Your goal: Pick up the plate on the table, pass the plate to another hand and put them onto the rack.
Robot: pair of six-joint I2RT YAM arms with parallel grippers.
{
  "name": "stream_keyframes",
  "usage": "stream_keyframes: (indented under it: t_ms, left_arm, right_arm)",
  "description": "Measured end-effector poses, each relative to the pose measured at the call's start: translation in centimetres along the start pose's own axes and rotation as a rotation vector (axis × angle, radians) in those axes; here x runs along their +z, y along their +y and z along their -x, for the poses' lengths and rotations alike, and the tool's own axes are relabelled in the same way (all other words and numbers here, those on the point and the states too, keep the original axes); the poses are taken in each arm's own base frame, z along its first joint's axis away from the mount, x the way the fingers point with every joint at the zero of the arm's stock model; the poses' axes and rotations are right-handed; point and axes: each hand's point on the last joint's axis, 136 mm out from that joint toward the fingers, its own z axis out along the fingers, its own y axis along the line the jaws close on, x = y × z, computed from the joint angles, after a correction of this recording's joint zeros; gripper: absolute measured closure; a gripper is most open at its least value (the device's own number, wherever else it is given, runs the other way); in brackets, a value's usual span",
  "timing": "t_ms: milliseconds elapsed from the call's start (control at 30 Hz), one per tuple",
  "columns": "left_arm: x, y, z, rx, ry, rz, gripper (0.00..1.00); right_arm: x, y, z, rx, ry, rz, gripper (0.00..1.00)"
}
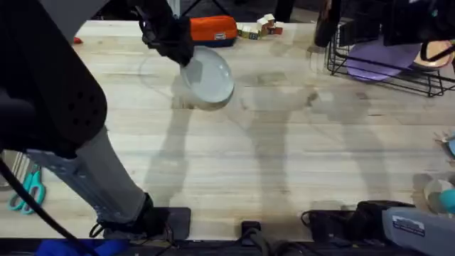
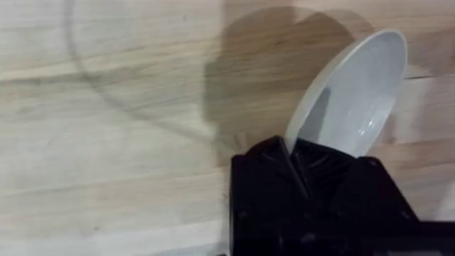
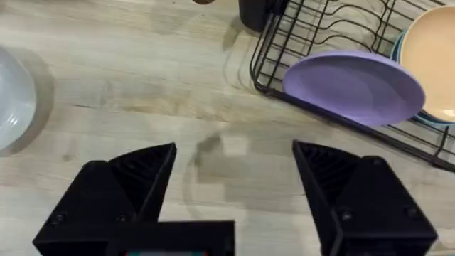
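Above table [image 1: 284, 156], left pincer [image 1: 186, 58] gripping plate [image 1: 207, 78]

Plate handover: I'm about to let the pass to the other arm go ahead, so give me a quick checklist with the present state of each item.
1. Left end effector shut on the plate: ok, fingers pinch its rim.
2. Plate lifted off the table: ok, it is tilted and casts a shadow below.
3. Right end effector open and free: ok, fingers spread, nothing between them.
4. Right end effector near the plate: not ok, the plate sits far off at the edge of its wrist view.
5. Rack has room: cannot tell; a purple plate and a peach plate already sit there.
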Motion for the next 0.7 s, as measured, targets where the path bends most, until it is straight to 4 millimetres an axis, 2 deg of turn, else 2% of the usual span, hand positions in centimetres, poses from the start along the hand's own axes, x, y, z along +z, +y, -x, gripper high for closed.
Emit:
stream_keyframes:
  t_ms: [333,700]
  left_arm:
    - [-2.7,-3.0,2.3,0.013,-0.083,-0.167,0.959]
    - [-4.8,-5.9,2.9,-0.013,-0.104,-0.471,0.959]
  right_arm:
    - [-0.2,2.9,1.9,-0.061,-0.075,0.050,0.005]
    - [-0.6,7.2,2.7,-0.120,-0.111,0.127,0.006]
